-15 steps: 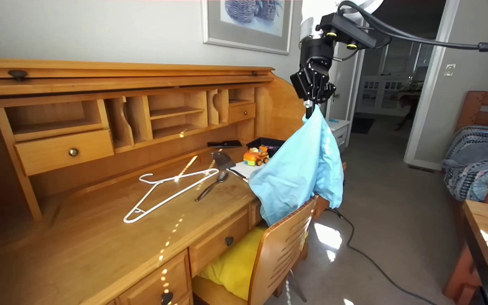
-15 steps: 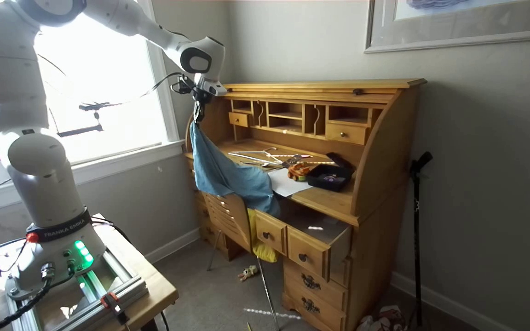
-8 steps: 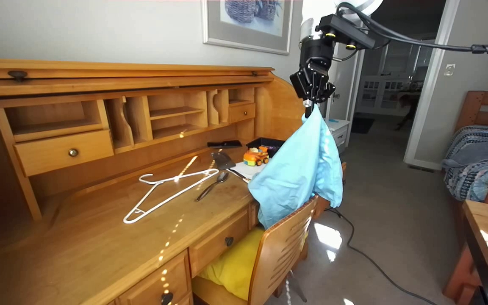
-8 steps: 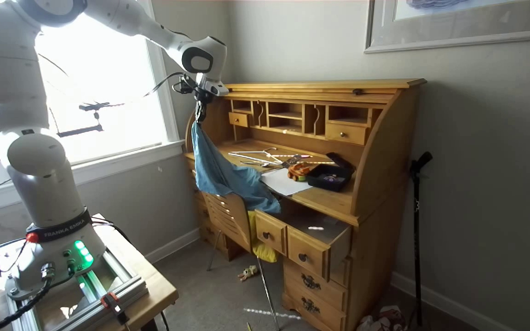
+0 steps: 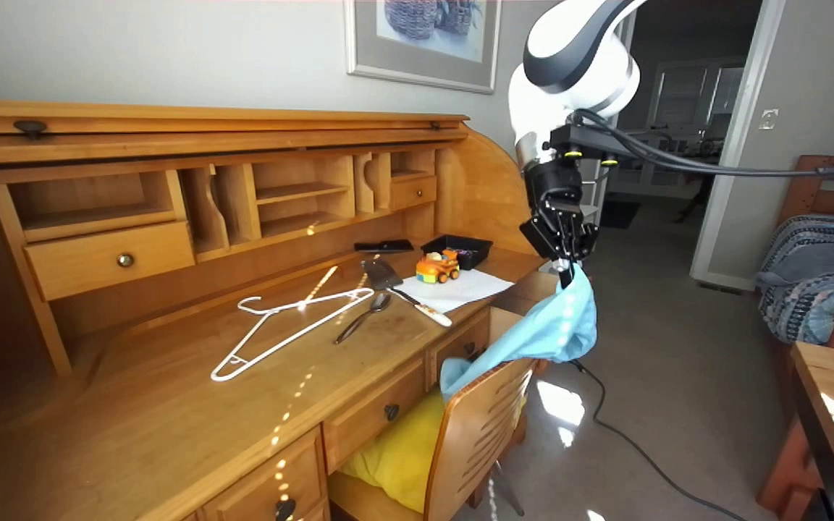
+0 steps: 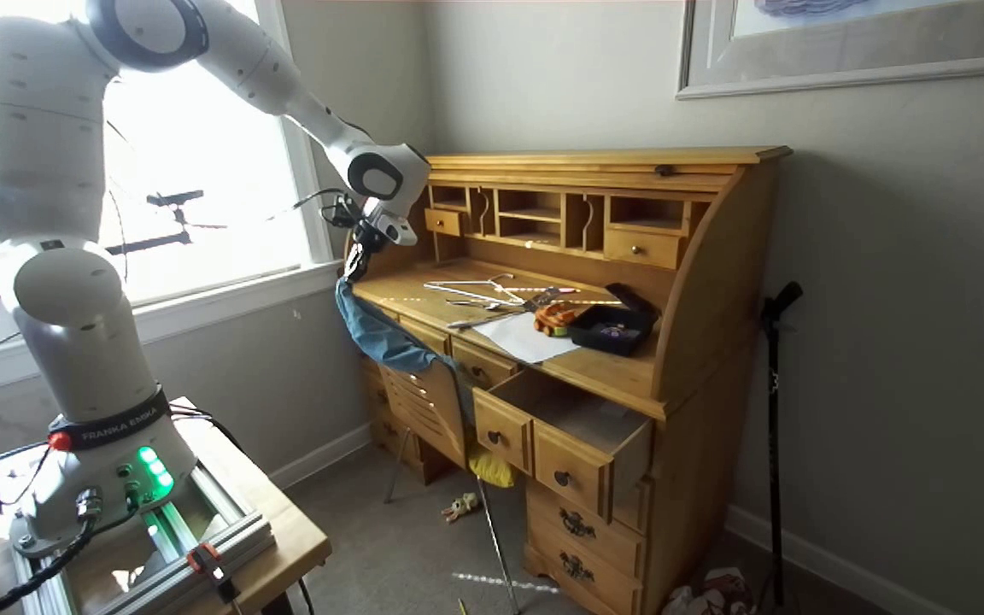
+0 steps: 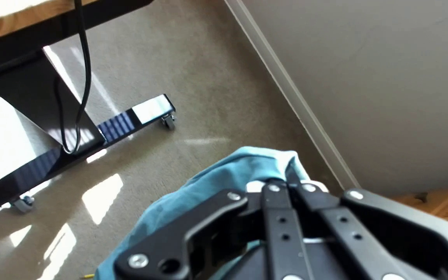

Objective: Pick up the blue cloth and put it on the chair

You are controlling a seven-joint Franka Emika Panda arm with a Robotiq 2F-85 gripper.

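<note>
My gripper [image 5: 567, 273] is shut on one end of the blue cloth, above the far side of the chair back in an exterior view. The blue cloth [image 5: 544, 334] slants down from the fingertips and lies over the top edge of the wooden chair [image 5: 481, 434]. In an exterior view the cloth [image 6: 385, 337] is draped along the backrest of the chair [image 6: 424, 406], with the gripper [image 6: 353, 272] at its left end. In the wrist view the gripper [image 7: 289, 182] pinches the cloth [image 7: 212, 186], which trails to the lower left. A yellow cushion [image 5: 402, 449] is on the chair seat.
The roll-top desk [image 5: 171, 427] stands right beside the chair, with a drawer [image 6: 573, 461] pulled out. On it lie a white hanger [image 5: 272, 347], a spatula [image 5: 384, 276], a spoon [image 5: 363, 318], an orange toy truck [image 5: 437, 268] and a black box [image 6: 607, 333].
The gripper has moved down and away from the desk, holding the cloth. The cloth has swung off the desk side and sagged over the chair back, uncovering the paper and spatula handle.
</note>
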